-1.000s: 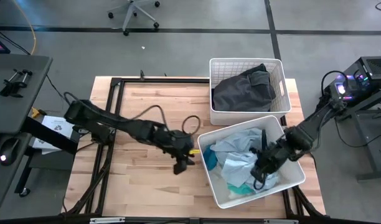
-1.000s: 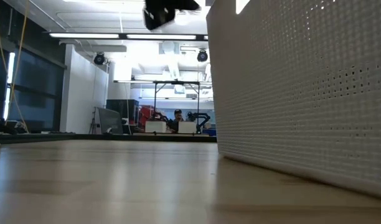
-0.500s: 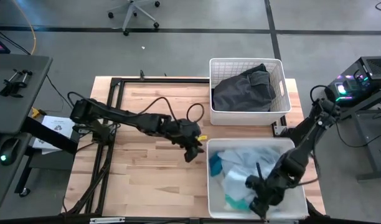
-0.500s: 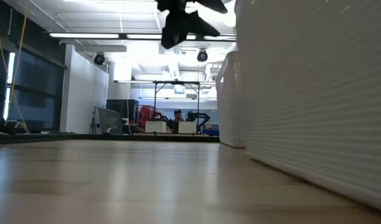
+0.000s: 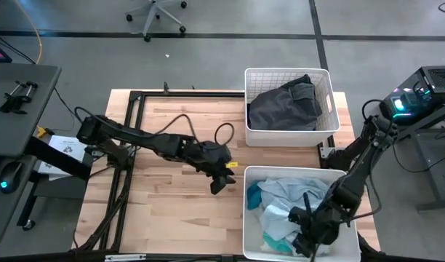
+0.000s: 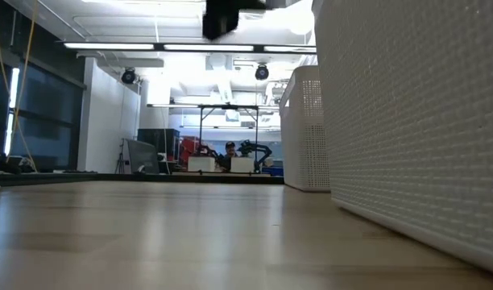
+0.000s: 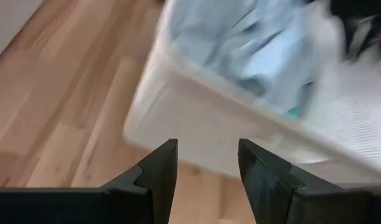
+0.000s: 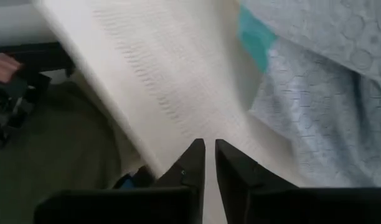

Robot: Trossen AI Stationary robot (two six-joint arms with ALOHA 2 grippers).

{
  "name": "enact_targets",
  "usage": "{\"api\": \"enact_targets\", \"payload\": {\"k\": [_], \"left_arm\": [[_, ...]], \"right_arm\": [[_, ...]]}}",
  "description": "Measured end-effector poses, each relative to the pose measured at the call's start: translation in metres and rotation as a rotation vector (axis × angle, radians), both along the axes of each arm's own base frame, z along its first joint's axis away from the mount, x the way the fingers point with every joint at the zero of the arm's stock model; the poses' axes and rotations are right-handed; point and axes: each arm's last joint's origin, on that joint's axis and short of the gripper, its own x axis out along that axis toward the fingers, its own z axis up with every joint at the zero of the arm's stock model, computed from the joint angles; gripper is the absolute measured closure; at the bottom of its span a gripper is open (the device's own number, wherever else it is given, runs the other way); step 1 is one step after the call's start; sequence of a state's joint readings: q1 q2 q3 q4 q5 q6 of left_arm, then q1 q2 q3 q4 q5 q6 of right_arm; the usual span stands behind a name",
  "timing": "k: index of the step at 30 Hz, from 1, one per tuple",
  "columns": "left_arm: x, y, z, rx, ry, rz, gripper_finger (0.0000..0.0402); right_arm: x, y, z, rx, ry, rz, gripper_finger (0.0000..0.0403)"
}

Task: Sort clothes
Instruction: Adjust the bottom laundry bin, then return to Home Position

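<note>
Over the near bin (image 5: 249, 218) of pale clothes (image 5: 284, 204) the right claw (image 5: 307, 240) is near its wall, nearly closed — left claw (image 5: 221, 180) hovers open, empty, beside it.

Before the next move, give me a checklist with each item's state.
1. Dark clothes in the far bin: ok.
2. Light clothes in the near bin: ok.
3. Near bin fully on the table: not ok, it hangs over the front edge.
4. Left pincer free: ok, open and empty above bare wood beside the near bin.
5. Right pincer free: cannot tell; nearly shut at the near bin's wall, a grip is not visible.
6. Loose clothes on the table: none seen, ok.
</note>
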State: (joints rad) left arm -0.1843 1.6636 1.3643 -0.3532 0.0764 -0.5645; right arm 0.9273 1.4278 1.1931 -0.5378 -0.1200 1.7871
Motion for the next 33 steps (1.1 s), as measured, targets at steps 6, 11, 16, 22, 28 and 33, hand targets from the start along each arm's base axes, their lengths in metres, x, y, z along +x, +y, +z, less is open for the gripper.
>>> {"api": "enact_targets", "payload": {"k": [6,11,16,22,28,33], "left_arm": [[-0.015,-0.006,0.031,-0.029,-0.099,-0.033,0.0266],[-0.006,-0.007,0.015,0.120,-0.081,0.017,0.0284],[0.013,0.012,-0.018,0.352,-0.009,0.388,0.0301],[0.042,0.030,-0.038,0.196,-0.071,0.181,0.0321],[0.048,0.017,-0.041,0.113,-0.125,0.018,0.0339],[0.036,0.026,-0.021,0.123,-0.129,0.047,0.0347]], "right_arm": [[-0.012,-0.012,0.046,-0.123,-0.172,-0.024,0.0398],[-0.018,-0.030,0.079,-0.321,-0.305,-0.081,0.0402],[-0.016,-0.043,0.105,-0.452,-0.461,-0.161,0.0401],[-0.014,-0.044,0.118,-0.491,-0.583,-0.181,0.0401],[-0.013,-0.043,0.117,-0.511,-0.586,-0.169,0.0401],[-0.013,-0.048,0.120,-0.628,-0.643,-0.224,0.0401]]}}
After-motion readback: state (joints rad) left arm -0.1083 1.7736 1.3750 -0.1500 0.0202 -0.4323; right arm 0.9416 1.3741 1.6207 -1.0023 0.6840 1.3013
